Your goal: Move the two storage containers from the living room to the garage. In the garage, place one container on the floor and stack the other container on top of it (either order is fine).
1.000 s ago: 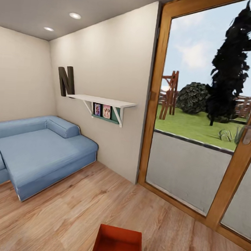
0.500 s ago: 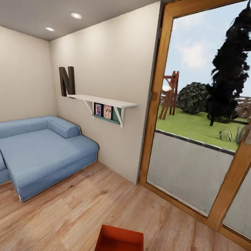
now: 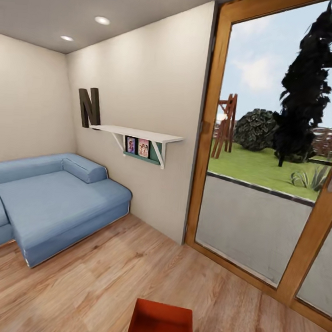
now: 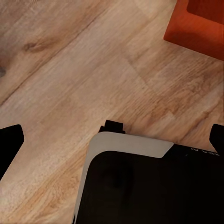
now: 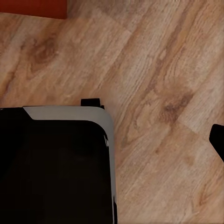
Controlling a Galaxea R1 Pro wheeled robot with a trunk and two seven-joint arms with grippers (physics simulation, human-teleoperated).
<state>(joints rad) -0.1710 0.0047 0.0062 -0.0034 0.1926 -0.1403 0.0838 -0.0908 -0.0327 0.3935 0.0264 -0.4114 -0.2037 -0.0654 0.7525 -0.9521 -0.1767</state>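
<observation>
Standing on a white shelf (image 3: 138, 133), one dark letter "N" (image 3: 88, 107) is the only readable writing. One red-orange storage container (image 3: 162, 324) lies on the wood floor (image 3: 92, 280), beyond the left gripper (image 4: 112, 140), whose fingers are wide apart with nothing between. Right jaws: cannot tell.

Bright, even daylight, soft blur, faint shadows

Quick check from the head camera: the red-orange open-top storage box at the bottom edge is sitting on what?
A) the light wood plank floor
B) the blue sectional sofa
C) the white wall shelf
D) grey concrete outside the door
A: the red-orange open-top storage box rests on the light wood plank floor, apart from the blue sectional sofa and well below the white wall shelf.
</observation>
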